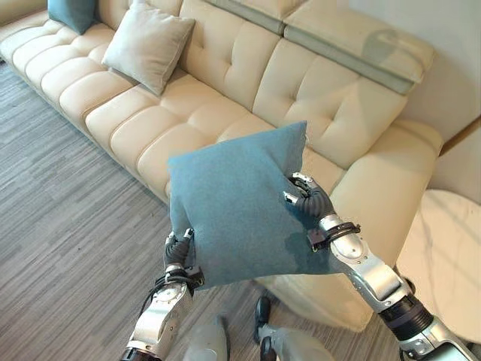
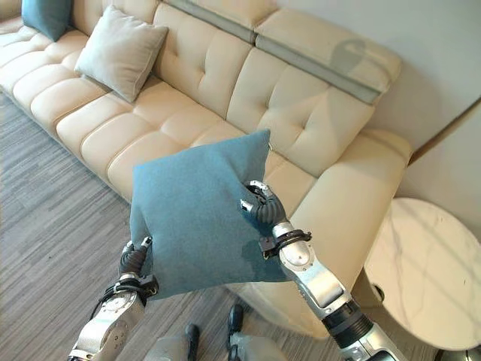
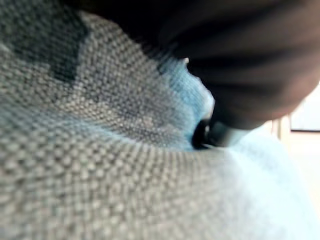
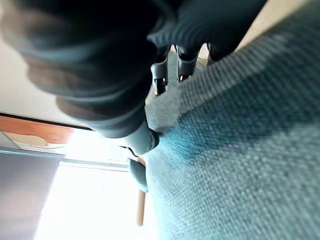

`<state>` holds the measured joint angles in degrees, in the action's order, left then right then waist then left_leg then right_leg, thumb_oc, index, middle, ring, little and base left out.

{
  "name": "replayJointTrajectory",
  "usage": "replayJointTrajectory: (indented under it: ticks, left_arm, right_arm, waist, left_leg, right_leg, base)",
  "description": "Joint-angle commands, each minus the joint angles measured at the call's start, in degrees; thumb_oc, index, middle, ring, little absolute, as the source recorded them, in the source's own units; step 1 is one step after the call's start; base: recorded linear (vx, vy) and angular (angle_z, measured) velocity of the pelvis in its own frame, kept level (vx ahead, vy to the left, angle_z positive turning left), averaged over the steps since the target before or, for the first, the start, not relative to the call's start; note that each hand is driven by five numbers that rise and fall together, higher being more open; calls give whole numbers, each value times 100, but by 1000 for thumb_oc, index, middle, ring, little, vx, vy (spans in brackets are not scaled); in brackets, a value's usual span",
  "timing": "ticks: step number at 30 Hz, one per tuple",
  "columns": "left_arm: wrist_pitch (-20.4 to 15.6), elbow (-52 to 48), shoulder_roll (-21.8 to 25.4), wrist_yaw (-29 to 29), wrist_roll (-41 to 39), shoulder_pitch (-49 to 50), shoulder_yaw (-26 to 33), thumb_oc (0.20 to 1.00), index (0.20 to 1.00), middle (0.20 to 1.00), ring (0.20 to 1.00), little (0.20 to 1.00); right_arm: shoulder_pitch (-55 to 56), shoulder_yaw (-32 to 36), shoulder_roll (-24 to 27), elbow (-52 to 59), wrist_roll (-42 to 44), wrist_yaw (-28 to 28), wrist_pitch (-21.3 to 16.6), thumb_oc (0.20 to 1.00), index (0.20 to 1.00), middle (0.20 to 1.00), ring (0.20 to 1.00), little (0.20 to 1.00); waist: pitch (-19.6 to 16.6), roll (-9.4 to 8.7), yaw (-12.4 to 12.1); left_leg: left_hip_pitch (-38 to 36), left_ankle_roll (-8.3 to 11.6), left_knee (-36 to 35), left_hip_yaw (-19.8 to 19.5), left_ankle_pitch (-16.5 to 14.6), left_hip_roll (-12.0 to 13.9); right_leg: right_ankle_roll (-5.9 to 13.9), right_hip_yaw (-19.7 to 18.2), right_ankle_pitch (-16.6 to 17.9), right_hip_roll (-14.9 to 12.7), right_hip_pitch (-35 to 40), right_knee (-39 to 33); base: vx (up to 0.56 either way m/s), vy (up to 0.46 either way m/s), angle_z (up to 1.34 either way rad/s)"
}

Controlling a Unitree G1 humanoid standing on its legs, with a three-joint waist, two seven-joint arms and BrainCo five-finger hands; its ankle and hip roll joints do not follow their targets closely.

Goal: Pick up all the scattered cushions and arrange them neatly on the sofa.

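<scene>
The cream sofa [image 1: 248, 83] runs from 10 o'clock to 4 o'clock, its seat bare between the grey cushion [image 1: 147, 43] at 11 and the armrest at 3, with open striped floor [image 1: 60, 226] at 8. The teal cushion [image 1: 233, 203] hangs in mid-air over the seat's front edge. The right robot hand [image 1: 307, 199] curls into its 3 o'clock side; the left robot hand [image 1: 177, 252] pinches its 8 o'clock side. Another teal cushion [image 1: 71, 11] lies at 11.

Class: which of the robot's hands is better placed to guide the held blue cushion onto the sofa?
Probably the right hand: it grips the blue cushion on the edge nearest the sofa. The left hand holds the left edge, over the floor.
</scene>
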<state>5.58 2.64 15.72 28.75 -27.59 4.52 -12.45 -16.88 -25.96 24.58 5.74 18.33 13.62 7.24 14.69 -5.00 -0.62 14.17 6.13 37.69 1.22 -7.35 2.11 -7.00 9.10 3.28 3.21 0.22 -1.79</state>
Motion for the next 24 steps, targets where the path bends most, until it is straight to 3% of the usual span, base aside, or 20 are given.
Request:
replayJointTrajectory:
  ticks: [1,4,5,6,7,9,11,16,18,20,21,24]
  left_arm:
    - [-616,-1017,-185,-379,266,-547,-340,200,200,200,200,200]
    - [-622,-1043,-169,-354,265,-483,-293,200,200,200,200,200]
    - [-631,-1065,-182,-298,255,-452,-290,200,200,200,200,200]
    - [-632,-1065,-182,-297,256,-452,-290,200,200,200,200,200]
    - [-634,-1073,-196,-242,282,-448,-302,200,200,200,200,200]
    - [-628,-1070,-215,-180,312,-441,-309,200,200,200,200,200]
    - [-629,-1020,-232,-164,319,-419,-341,200,200,200,200,200]
    - [-626,-1006,-242,-222,261,-330,-334,200,200,200,200,200]
    - [-588,-958,-165,-309,317,-363,-394,200,200,200,200,200]
    - [-577,-951,-115,-337,338,-372,-396,200,200,200,200,200]
    - [-528,-926,-62,-376,381,-414,-440,200,200,200,200,200]
    - [-497,-897,48,-397,475,-500,-455,200,200,200,200,200]
  right_arm:
    - [-227,-316,-393,751,140,-305,-539,200,200,200,200,200]
    - [-257,-344,-447,695,92,-288,-533,200,200,200,200,200]
    - [-264,-350,-496,638,57,-254,-519,200,200,200,200,200]
    - [-264,-350,-496,637,57,-254,-519,200,200,200,200,200]
    - [-278,-358,-511,620,27,-236,-527,200,200,200,200,200]
    - [-273,-360,-497,604,1,-204,-528,200,200,200,200,200]
    - [-267,-351,-499,574,-13,-203,-493,200,200,200,200,200]
    - [-86,-281,-423,632,-110,-302,-432,200,200,200,200,200]
    - [66,-212,-467,674,-218,-367,-390,200,200,200,200,200]
    - [85,-204,-484,677,-216,-341,-378,200,200,200,200,200]
    - [158,-159,-564,648,-267,-343,-354,200,200,200,200,200]
    - [139,-183,-736,571,-364,-363,-321,200,200,200,200,200]
  waist:
    - [-234,-142,50]
    - [-260,-202,24]
    - [-253,-199,6]
    - [-250,-204,10]
    - [-219,-162,17]
    - [-218,-110,22]
    - [-248,-37,24]
    - [-392,110,37]
    - [-495,124,26]
    - [-528,121,14]
    - [-559,114,23]
    - [-530,144,-7]
  left_leg:
    - [-958,-450,-1826,291,103,-258]
    - [-928,-512,-2374,151,15,-251]
    - [-824,-449,-2964,-133,362,-168]
    - [-845,-448,-3002,-135,383,-173]
    - [-628,-347,-3591,-500,924,-14]
    - [-513,-222,-4118,-856,1188,104]
    - [-551,-133,-4269,-968,1351,142]
    - [-675,-120,-4269,-996,1305,84]
    - [-857,-243,-4269,-764,1180,-43]
    - [-908,-293,-4269,-681,1128,-73]
    - [-986,-433,-4269,-499,1011,-158]
    - [-1095,-605,-4269,-115,863,-201]
  right_leg:
    - [864,-34,-695,-255,81,-108]
    - [874,-117,-773,-310,143,-81]
    - [824,-193,-853,-325,209,-24]
    - [822,-190,-858,-329,211,-19]
    - [776,-305,-938,-324,273,40]
    - [773,-444,-1033,-339,363,77]
    - [782,-542,-1046,-324,440,94]
    - [897,-731,-1086,-426,722,12]
    - [1070,-812,-1052,-648,705,44]
    - [1112,-877,-1033,-697,648,87]
    - [1226,-958,-1026,-805,535,238]
    - [1353,-930,-969,-939,193,742]
  base:
    - [249,-70,-24]
    - [173,4,-38]
    - [122,10,-25]
    - [221,58,-17]
    - [155,79,-29]
    - [221,148,-22]
    - [220,194,-28]
    - [269,296,-27]
    - [293,420,-16]
    - [156,286,-36]
    - [158,358,-53]
    - [103,317,-58]
